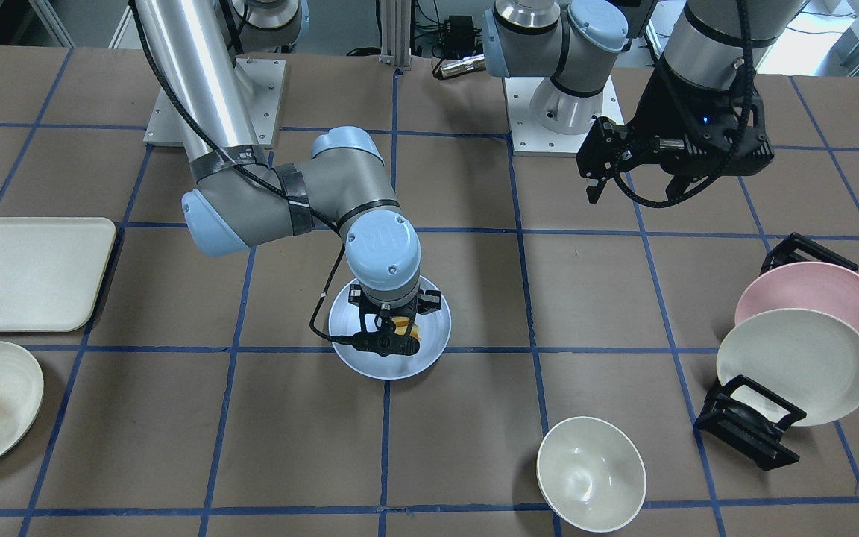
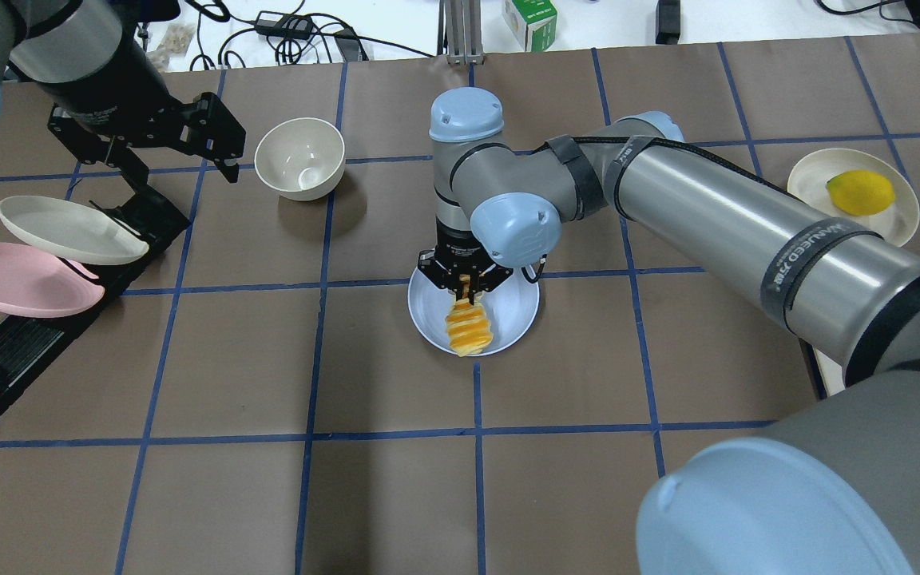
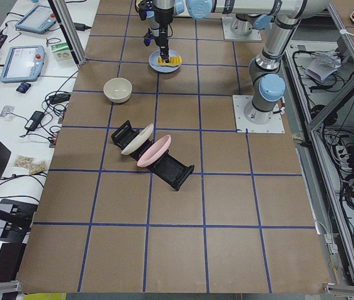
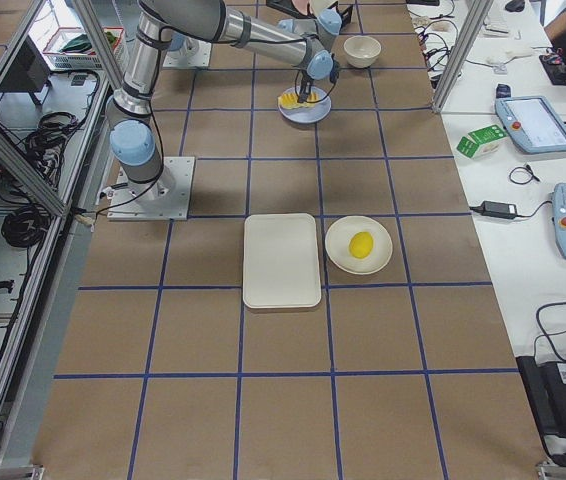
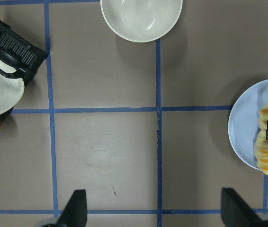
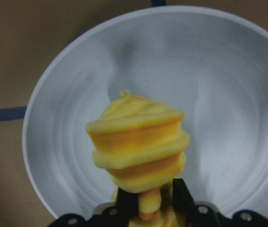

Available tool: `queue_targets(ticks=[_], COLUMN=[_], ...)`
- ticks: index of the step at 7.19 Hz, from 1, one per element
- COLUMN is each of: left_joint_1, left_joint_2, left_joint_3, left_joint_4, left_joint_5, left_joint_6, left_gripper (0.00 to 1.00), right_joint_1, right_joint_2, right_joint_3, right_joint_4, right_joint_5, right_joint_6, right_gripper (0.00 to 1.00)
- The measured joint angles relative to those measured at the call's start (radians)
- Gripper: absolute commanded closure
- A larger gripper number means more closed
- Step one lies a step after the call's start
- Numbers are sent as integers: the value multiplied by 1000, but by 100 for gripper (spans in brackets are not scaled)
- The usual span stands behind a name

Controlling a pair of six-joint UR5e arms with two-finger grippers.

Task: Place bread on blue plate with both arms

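Overhead view, read from the lower edge upward.

Lower right: the right arm (image 2: 731, 231) enters large across the brown, blue-gridded bench (image 2: 212, 495) and bends down at frame centre.

Centre: the blue plate (image 2: 514, 310) sits on the bench with the bread (image 2: 468, 327) over its lower half. The loaf runs lengthwise from mid-plate toward the lower rim and lies inside it. The right jaws are opening around the loaf's middle. In the right wrist view the two black fingers (image 6: 185, 201) are opening around that part at the bottom of the frame, with the ridged segments in front of the pale blue dish. Whether the loaf's lower end touches the plate cannot be told.

Centre left: a black rack (image 2: 21, 351) holds a pink plate (image 2: 21, 279) and a cream-white plate (image 2: 69, 231), both tilted.

Above, left of centre: a cream bowl (image 2: 300, 158), upright.

Upper left: the left arm (image 2: 85, 56) hangs above the bench, well apart from the blue plate. The left jaws are spread wide and hold nothing; the left wrist view shows their fingers (image 5: 77, 210) at its two lower corners.

Upper right: a yellow lemon (image 2: 861, 192) on a small cream plate (image 2: 895, 228).
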Motion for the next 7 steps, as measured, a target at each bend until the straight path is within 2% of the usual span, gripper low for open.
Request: queue_targets(ticks=[3,5,7], left_joint_1=[4,2,-2], left_joint_2=[6,6,7], left_joint_3=[-1,4,6], left_joint_4=[-6,-5,-5], left_joint_5=[-5,-7,-7], left_joint_6=[-7,-9,-12], left_gripper=[0,0,0], right_joint_1=[-8,-50,-154], right_joint_2=[-25,-106,-226], right_joint_3=[-10,-5,-7], right_joint_4=[-4,20,126], right_joint_5=[-1,-15,-70], right_joint_6=[-3,-18,-82], right_gripper=[0,0,0])
